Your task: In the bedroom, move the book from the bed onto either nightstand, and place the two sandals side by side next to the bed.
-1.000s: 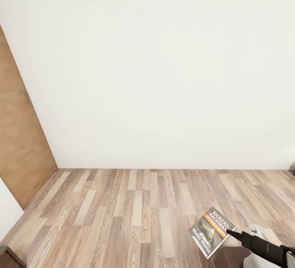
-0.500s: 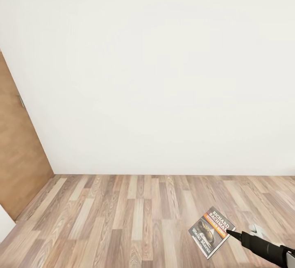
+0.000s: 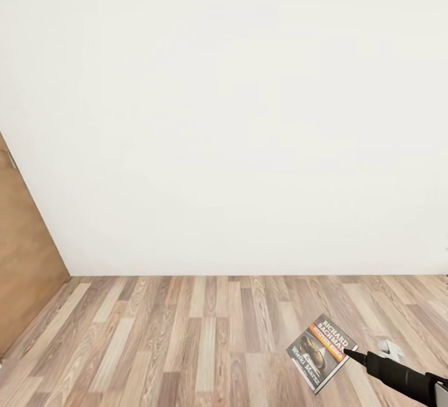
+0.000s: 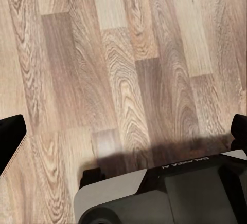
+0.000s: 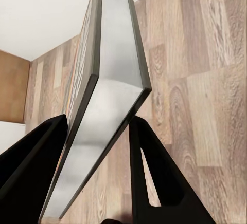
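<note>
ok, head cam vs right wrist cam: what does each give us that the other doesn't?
Head view alone: the book's front cover with picture, orange band and white lettering, and the long white wall over a wide stretch of floor.

Right wrist view alone: the book's page edge seen end-on, with the right gripper's two black fingers pressed against both covers.

Both: the right gripper holding the book above the wood-plank floor, the white wall, and the brown door off to one side.
</note>
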